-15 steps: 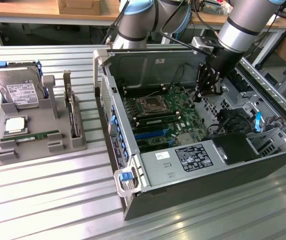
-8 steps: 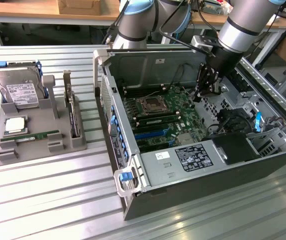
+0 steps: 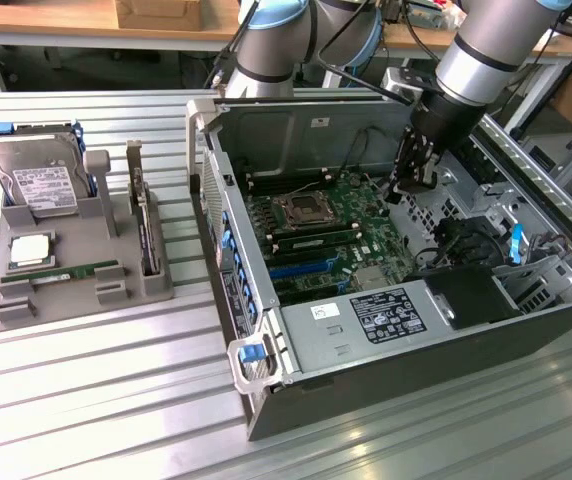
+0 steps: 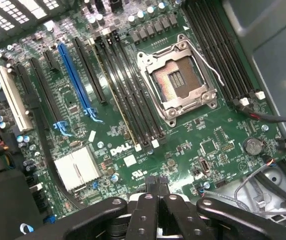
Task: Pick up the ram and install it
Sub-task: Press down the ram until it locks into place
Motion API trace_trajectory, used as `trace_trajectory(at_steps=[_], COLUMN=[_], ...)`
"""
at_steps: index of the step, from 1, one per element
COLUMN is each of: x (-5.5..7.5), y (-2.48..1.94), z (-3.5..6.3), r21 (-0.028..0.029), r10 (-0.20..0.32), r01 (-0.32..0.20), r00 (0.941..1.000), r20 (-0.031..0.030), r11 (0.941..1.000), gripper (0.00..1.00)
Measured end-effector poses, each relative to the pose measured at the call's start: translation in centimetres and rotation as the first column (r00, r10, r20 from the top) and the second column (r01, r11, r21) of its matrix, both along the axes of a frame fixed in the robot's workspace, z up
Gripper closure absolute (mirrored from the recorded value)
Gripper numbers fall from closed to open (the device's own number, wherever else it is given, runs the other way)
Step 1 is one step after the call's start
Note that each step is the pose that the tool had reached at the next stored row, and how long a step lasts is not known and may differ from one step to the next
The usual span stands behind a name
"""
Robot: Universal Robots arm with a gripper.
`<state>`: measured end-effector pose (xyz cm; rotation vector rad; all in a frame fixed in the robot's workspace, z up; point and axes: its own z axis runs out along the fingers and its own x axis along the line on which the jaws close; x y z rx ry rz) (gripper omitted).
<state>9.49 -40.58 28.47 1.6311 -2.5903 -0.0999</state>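
Observation:
A thin green ram stick [image 3: 311,242] stands on edge in a memory slot of the motherboard [image 3: 366,215], just beside the empty CPU socket [image 3: 301,208]. In the wrist view the ram [image 4: 115,95] shows as a narrow green-gold edge between black slots. My gripper [image 3: 411,188] hangs above the board's edge on the exterior view's right, apart from the ram. Its fingers [image 4: 150,186] are shut together with nothing between them. An identical second green stick [image 3: 61,272] stands on edge in the grey tray [image 3: 6,310].
The tray also carries a hard drive [image 3: 41,180], a CPU chip [image 3: 31,250] and an upright dark card with a bracket [image 3: 144,220]. The case walls [image 3: 266,130] ring the board. A power supply [image 3: 386,315] and loose cables [image 4: 268,118] lie close by.

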Motion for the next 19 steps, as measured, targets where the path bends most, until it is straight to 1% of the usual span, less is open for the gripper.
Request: trace_trajectory(at_steps=[1,2,4,7,8,12,13,15,17,19], x=[0.00,0.00,0.00,0.00,0.00,0.00,0.00,0.00,0.00,0.00], y=[0.00,0.00,0.00,0.00,0.00,0.00,0.00,0.00,0.00,0.00], z=[0.00,0.00,0.00,0.00,0.00,-0.01,-0.01,-0.01,-0.02,-0.02], r21=[-0.0002,-0.0006,-0.0012,-0.0017,-0.0020,-0.0030,-0.0032,-0.0035,-0.0041,-0.0046], r10=[-0.009,-0.036,-0.081,-0.117,-0.140,-0.211,-0.235,-0.253,-0.298,-0.332], r01=[0.009,0.036,0.081,0.117,0.140,0.211,0.235,0.253,0.298,0.332], r00=[1.0000,0.9994,0.9967,0.9931,0.9902,0.9775,0.9720,0.9675,0.9547,0.9434], r20=[0.0000,0.0000,0.0000,0.0001,0.0001,0.0003,0.0003,0.0004,0.0006,0.0008], r11=[1.0000,0.9994,0.9967,0.9931,0.9902,0.9775,0.9720,0.9675,0.9547,0.9434], gripper=[0.90,0.90,0.90,0.90,0.90,0.90,0.90,0.90,0.90,0.90])
